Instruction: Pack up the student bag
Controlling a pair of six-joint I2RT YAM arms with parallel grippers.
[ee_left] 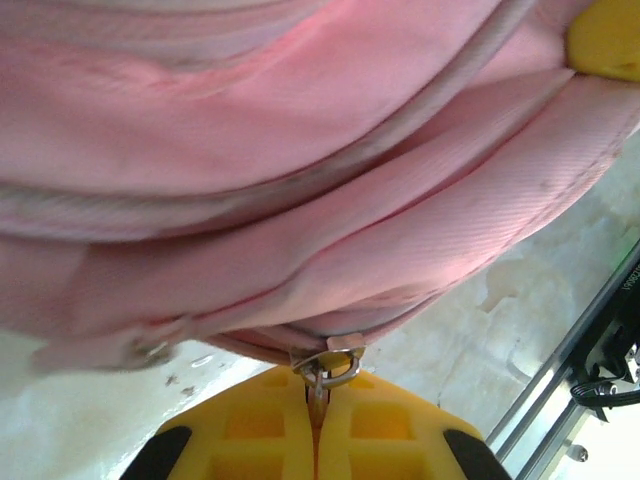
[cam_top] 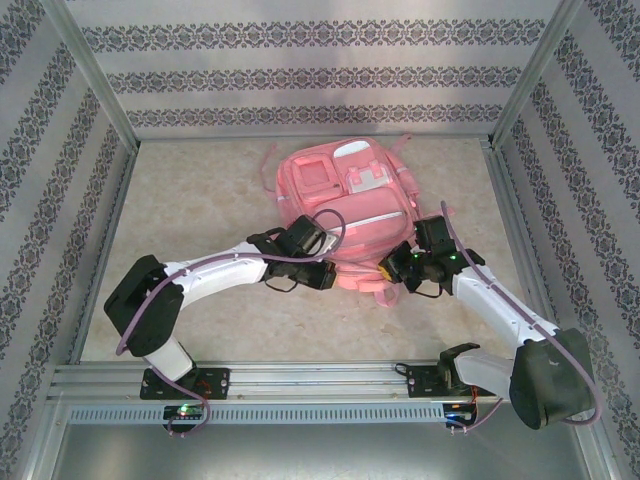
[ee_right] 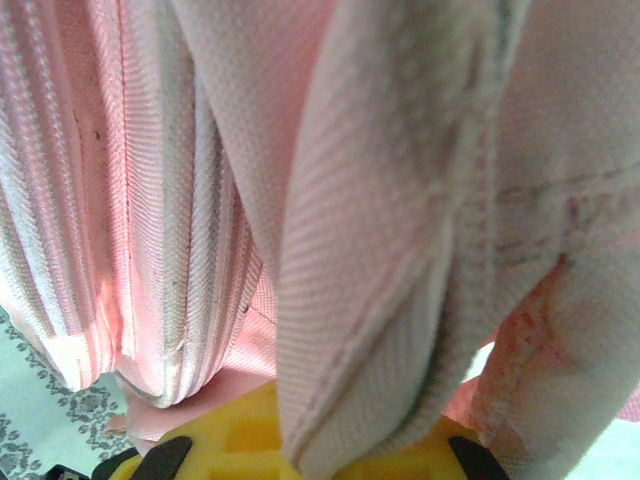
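The student bag, a large pink fabric backpack with front pockets and a pale strip across its face, lies flat on the beige marbled table. It sits right of centre, toward the far wall. The pocket side faces up, and pink straps trail from its near and far edges.

Left arm: the forearm reaches from the left across the table to the near-left edge of the student bag. In the left wrist view, the left gripper is closed. Its two yellow fingers meet along a thin centre line. A small metal zipper pull ring is pinched between the fingertips. The ring hangs from a zipper seam at the lower edge of the pink fabric, which bulges in folds above the fingers. A strip of bare table and a metal rail show at the lower right of that view.

Right arm: the forearm reaches from the right to the near-right edge of the student bag. In the right wrist view, the right gripper stands narrow, its yellow fingers close together. A fold of pink fabric with a stitched edge runs down between the fingers and covers the line where they meet. Ribbed pink webbing hangs to the left of the fold.

Patterned grey panels enclose the table on three sides.
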